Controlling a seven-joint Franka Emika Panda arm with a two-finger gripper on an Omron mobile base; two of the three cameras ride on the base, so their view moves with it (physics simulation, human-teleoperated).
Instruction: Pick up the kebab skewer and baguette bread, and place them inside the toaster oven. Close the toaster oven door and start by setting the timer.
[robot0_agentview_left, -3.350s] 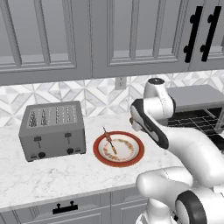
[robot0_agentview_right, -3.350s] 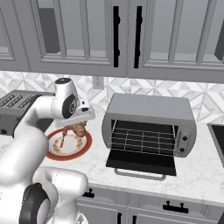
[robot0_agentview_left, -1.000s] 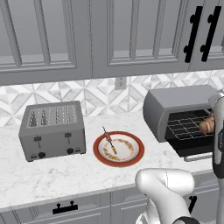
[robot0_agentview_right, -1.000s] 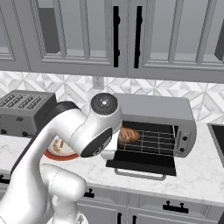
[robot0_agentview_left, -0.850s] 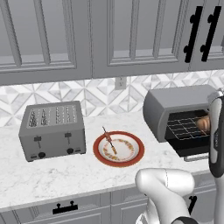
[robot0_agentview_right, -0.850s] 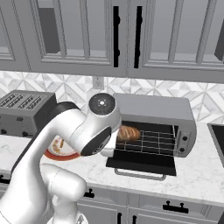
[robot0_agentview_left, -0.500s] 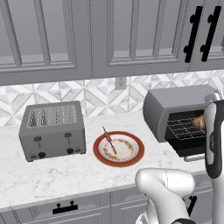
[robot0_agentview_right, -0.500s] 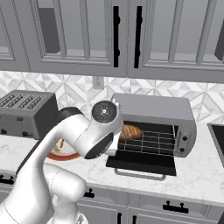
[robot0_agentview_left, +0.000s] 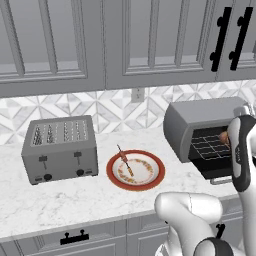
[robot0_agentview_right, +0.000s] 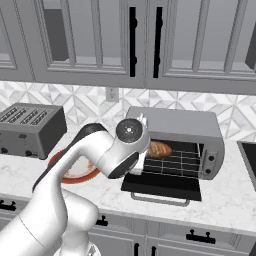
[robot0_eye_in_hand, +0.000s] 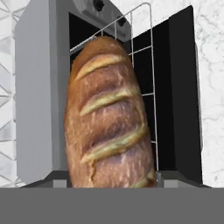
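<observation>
**Baguette at the oven mouth, skewer on the plate**

Left base view: The toaster oven (robot0_agentview_left: 200, 131) sits at the right end of the counter (robot0_agentview_left: 60, 200), its door (robot0_agentview_left: 220, 172) dropped open toward the near side. Compared with a second ago, the white forearm has shifted a little left across the oven's right side, and the baguette bread (robot0_agentview_left: 224, 137) shows as a small brown patch just left of the arm, over the wire rack. The kebab skewer (robot0_agentview_left: 125, 162) lies on the red-rimmed plate (robot0_agentview_left: 136, 171), unmoved, its long axis running from far-left to near-right. The four-slot toaster (robot0_agentview_left: 60, 149) stands at the left, well apart from the plate.

Right base view: The baguette bread (robot0_agentview_right: 159, 149) is inside the oven opening, above the rack (robot0_agentview_right: 172, 162), a bit deeper than a second ago. Its long axis runs roughly left to right, along the oven's width. The arm's wrist covers its left end; the gripper itself is hidden here.

Hand view: The baguette bread (robot0_eye_in_hand: 109, 118) rises from between the fingers, long axis pointing straight away from the hand toward the oven cavity. The gripper (robot0_eye_in_hand: 111, 181) is clamped on the loaf's near end, jaws set about mid-width around it. The rack wires (robot0_eye_in_hand: 148, 87) and the dark door panel (robot0_eye_in_hand: 181, 92) lie behind it.
</observation>
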